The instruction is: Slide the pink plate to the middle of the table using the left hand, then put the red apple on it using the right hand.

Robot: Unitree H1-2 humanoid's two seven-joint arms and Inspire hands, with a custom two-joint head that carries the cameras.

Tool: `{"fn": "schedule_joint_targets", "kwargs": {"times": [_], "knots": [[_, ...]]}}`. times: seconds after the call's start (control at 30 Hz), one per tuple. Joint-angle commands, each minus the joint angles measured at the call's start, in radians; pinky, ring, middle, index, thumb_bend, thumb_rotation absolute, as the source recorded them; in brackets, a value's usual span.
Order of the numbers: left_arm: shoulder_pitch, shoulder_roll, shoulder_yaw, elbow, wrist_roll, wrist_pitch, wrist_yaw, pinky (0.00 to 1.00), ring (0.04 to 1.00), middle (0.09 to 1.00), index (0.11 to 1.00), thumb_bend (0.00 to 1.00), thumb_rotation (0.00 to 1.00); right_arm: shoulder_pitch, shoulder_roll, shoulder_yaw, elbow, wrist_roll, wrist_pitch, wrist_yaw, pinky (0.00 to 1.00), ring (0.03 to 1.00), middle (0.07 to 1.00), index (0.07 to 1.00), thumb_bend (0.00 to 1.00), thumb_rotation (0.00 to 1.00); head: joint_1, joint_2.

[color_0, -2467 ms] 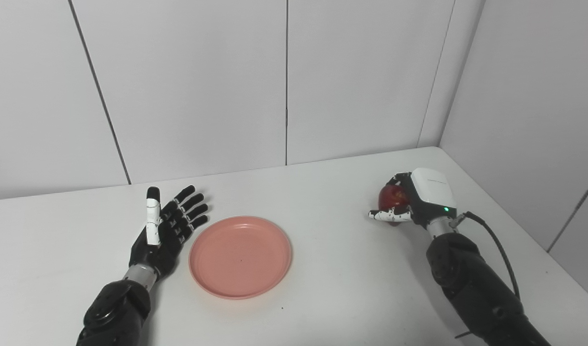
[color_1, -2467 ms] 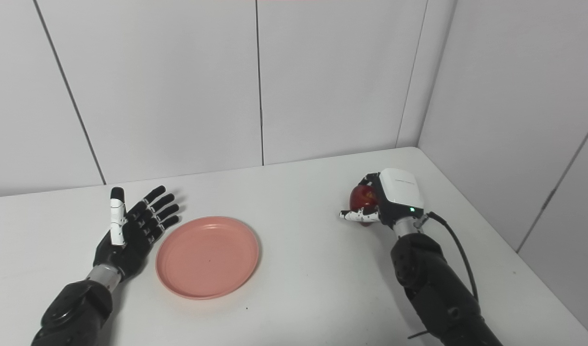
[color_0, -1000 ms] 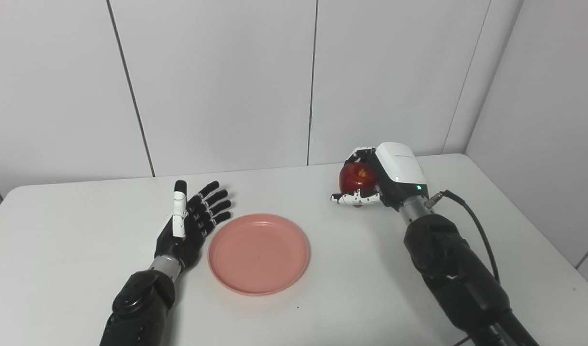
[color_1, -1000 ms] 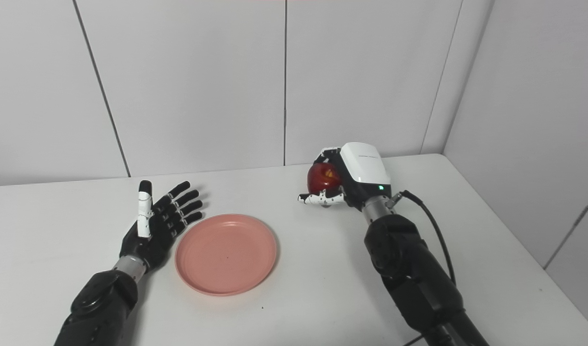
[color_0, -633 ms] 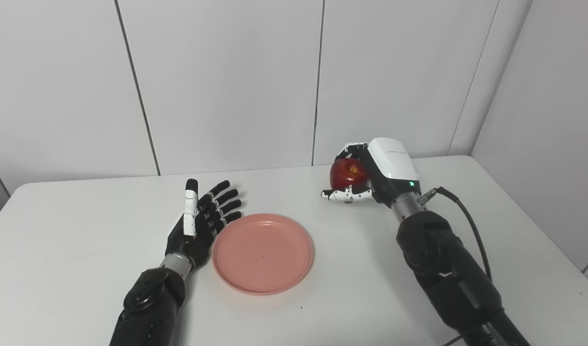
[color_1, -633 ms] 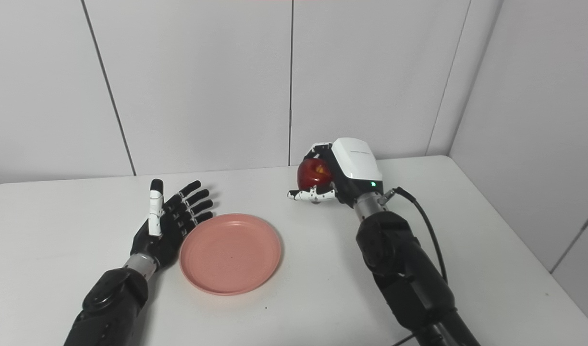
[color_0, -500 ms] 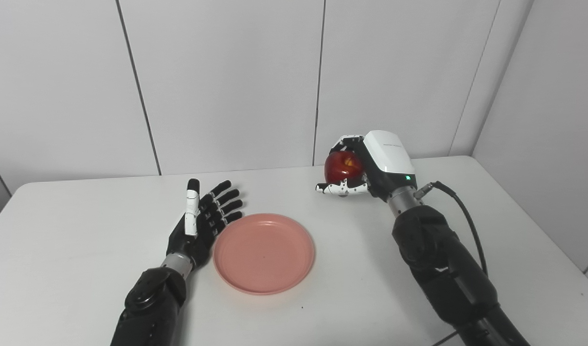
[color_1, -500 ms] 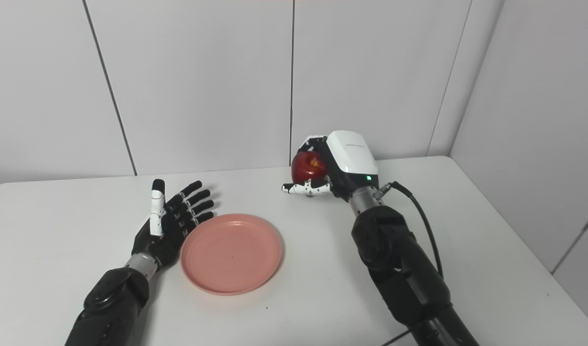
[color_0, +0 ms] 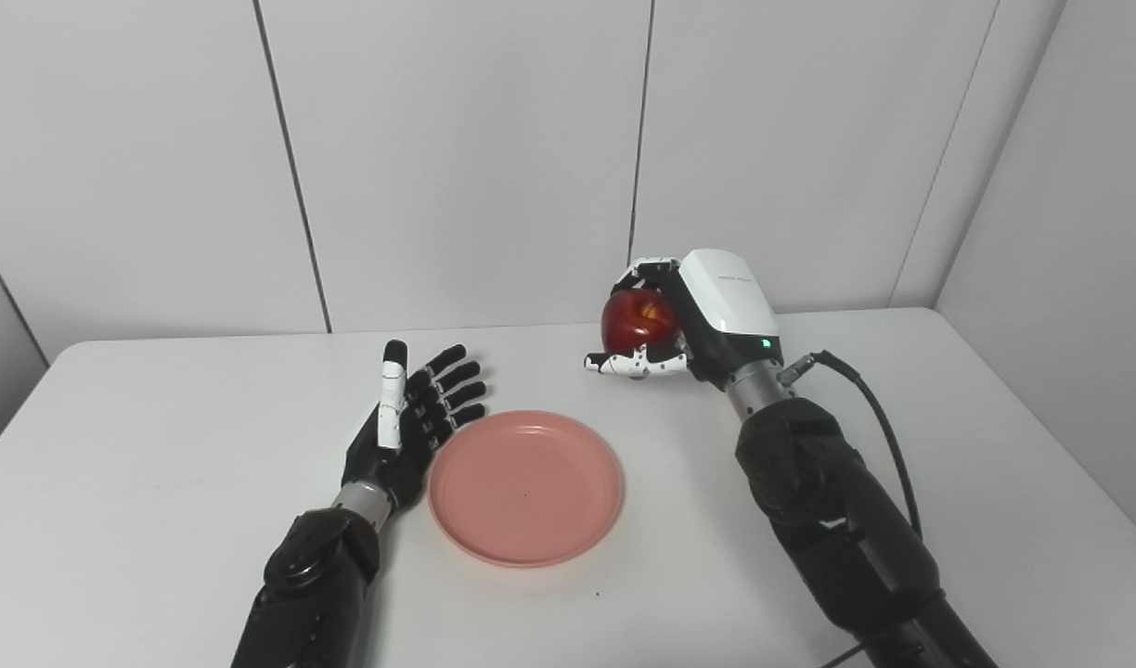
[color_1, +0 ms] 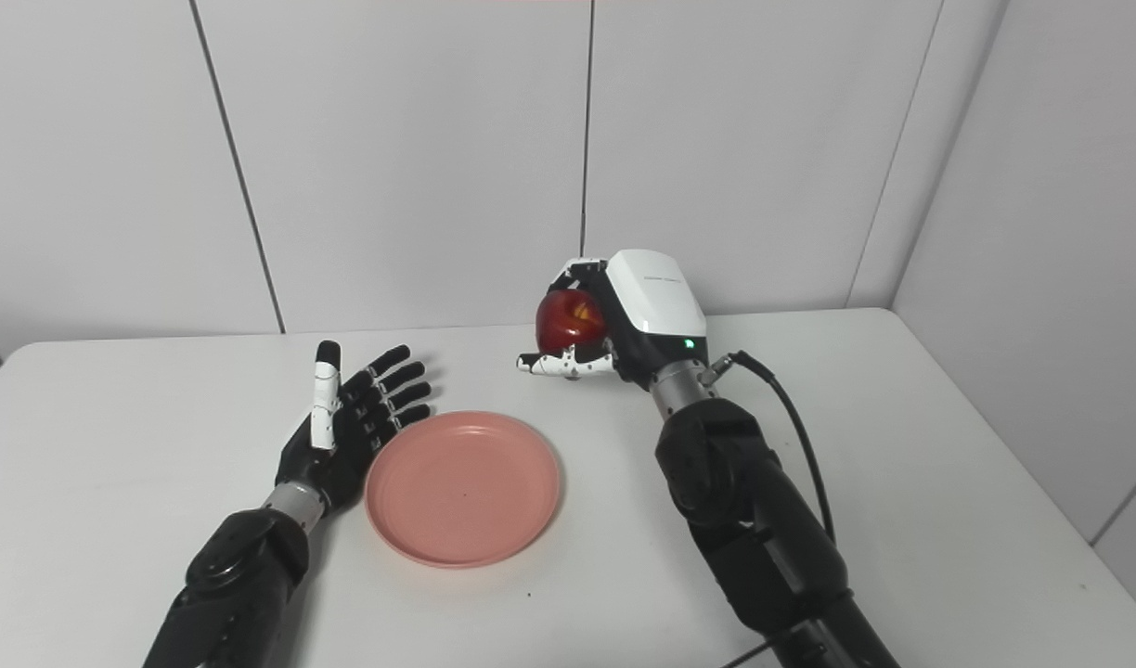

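The pink plate (color_0: pixel 526 486) lies flat near the middle of the white table (color_0: pixel 160 482). My left hand (color_0: pixel 410 417) rests open just left of the plate's rim, fingers spread, touching or nearly touching it. My right hand (color_0: pixel 689 320) is raised above the table, behind and to the right of the plate, shut on the red apple (color_0: pixel 633 320). The apple (color_1: pixel 568 320) shows between the curled fingers and the thumb, clear of the tabletop.
White wall panels (color_0: pixel 438 158) stand close behind the table and along its right side. A black cable (color_0: pixel 879 427) runs from my right wrist down along the forearm. The table's left edge (color_0: pixel 20 399) is in view.
My right hand has lifted the apple off the table and carried it left toward the plate. The camera has shifted, so the whole scene sits further right. The left hand and plate stay put.
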State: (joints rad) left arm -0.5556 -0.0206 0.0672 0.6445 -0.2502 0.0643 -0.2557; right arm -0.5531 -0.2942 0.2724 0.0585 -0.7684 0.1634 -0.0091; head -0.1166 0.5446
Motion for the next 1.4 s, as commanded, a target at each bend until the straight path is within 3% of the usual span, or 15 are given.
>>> {"fn": "schedule_joint_targets", "kwargs": {"times": [0.0, 0.33, 0.53, 0.77, 0.9, 1.37], "knots": [[-0.009, -0.013, -0.006, 0.016, 0.009, 0.020, 0.015, 0.79, 0.819, 0.832, 0.813, 0.98, 1.00, -0.064, 0.007, 0.000, -0.039, -0.008, -0.039, -0.014, 0.11, 0.165, 0.260, 0.492, 0.50, 0.15, 0.026, 0.005], [-0.014, -0.032, -0.010, 0.026, 0.016, 0.011, 0.032, 0.81, 0.811, 0.832, 0.812, 0.95, 1.00, -0.077, 0.037, 0.036, -0.028, -0.010, -0.033, 0.019, 0.12, 0.172, 0.269, 0.494, 0.50, 0.15, 0.080, 0.002], [-0.022, -0.037, -0.010, 0.040, 0.019, 0.000, 0.039, 0.80, 0.799, 0.825, 0.809, 0.92, 1.00, -0.087, 0.044, 0.076, -0.011, -0.018, -0.034, 0.056, 0.16, 0.224, 0.339, 0.496, 0.50, 0.16, 0.091, 0.001], [-0.031, -0.036, -0.006, 0.082, 0.023, -0.028, 0.041, 0.79, 0.796, 0.814, 0.807, 0.90, 1.00, -0.115, 0.073, 0.126, 0.042, -0.048, -0.017, 0.083, 0.15, 0.219, 0.325, 0.495, 0.50, 0.17, 0.095, 0.003], [-0.035, -0.034, -0.003, 0.097, 0.026, -0.037, 0.044, 0.79, 0.791, 0.809, 0.801, 0.90, 1.00, -0.130, 0.092, 0.140, 0.074, -0.054, -0.016, 0.098, 0.12, 0.174, 0.264, 0.496, 0.50, 0.16, 0.097, 0.002], [-0.045, -0.026, 0.001, 0.112, 0.028, -0.038, 0.043, 0.79, 0.788, 0.819, 0.808, 0.92, 1.00, -0.133, 0.092, 0.199, 0.148, -0.085, -0.064, 0.075, 0.16, 0.221, 0.314, 0.494, 0.50, 0.16, 0.089, 0.005]]}}
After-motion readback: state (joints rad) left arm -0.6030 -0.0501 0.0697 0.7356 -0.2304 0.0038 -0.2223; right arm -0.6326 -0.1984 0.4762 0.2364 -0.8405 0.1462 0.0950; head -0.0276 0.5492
